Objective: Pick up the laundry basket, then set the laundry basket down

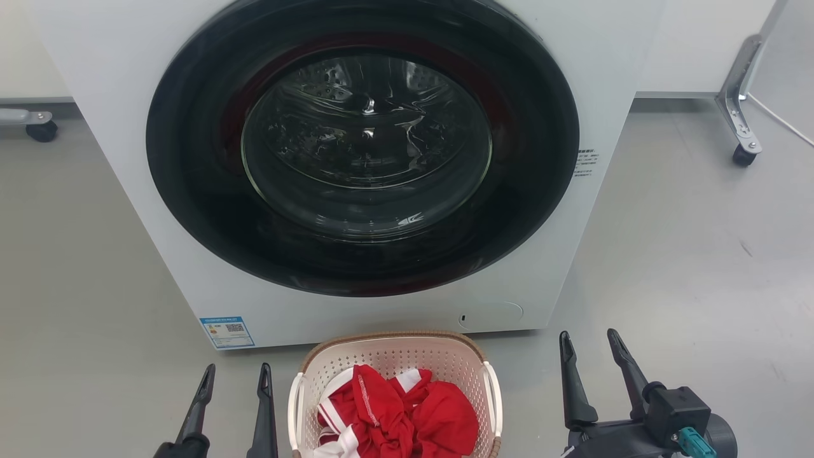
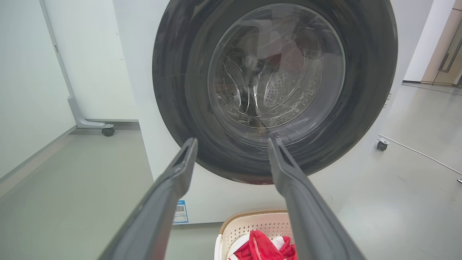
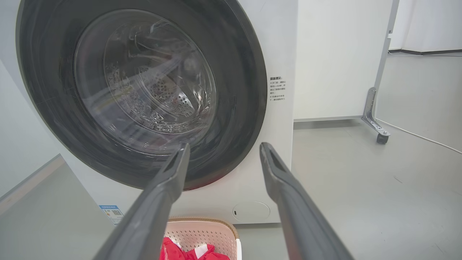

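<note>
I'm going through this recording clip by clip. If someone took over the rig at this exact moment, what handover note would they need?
Left hand: open, empty, just left of the laundry basket, not touching it.
Right hand: open, empty, further off on the basket's right.
Basket: on the floor right in front of the washing machine, whose door is shut. It holds red and white clothes.
Done: nothing yet; the basket is not gripped or lifted.
Left: bring the hands in to the white side handles, grip, lift, then set the basket down.
</note>
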`<state>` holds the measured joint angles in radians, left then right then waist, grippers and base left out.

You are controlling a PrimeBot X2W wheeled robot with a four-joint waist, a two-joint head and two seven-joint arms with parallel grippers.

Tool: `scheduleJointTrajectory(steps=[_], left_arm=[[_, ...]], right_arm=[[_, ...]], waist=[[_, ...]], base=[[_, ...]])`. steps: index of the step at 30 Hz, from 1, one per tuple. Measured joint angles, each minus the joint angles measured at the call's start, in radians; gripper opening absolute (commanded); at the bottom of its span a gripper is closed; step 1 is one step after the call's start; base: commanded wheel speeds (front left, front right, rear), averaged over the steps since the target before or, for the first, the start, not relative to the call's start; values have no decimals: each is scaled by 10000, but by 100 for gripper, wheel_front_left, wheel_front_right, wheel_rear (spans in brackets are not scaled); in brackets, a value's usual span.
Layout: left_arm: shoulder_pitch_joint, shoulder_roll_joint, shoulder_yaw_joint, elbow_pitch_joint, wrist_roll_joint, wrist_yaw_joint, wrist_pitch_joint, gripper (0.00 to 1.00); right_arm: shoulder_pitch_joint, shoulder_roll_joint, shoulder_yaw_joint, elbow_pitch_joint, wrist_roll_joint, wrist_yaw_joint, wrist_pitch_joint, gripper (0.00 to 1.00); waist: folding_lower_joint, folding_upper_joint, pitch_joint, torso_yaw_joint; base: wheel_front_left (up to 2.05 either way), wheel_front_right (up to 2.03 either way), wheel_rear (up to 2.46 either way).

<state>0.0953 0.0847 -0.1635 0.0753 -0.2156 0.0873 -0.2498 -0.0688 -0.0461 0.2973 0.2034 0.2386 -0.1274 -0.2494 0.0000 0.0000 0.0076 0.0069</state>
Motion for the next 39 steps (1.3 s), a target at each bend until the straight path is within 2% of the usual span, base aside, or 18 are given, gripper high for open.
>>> scheduleJointTrajectory(steps=[20, 30, 39], left_arm=[[-53, -104, 17, -174, 107, -82, 0, 100], [-794, -163, -73, -165, 255, -94, -2, 100], [-2048, -247, -293, 813, 249, -190, -2, 100]], right_arm=[[3, 0, -69, -362, 73, 0, 0, 100], [-450, -4, -165, -635, -15, 17, -2, 100], [-1375, -12, -408, -86, -15, 151, -23, 100]], waist=[[0, 0, 394, 37], [1, 1, 1338, 94], [2, 1, 2559, 171]], base=[[0, 0, 0], [0, 0, 0], [0, 0, 0]])
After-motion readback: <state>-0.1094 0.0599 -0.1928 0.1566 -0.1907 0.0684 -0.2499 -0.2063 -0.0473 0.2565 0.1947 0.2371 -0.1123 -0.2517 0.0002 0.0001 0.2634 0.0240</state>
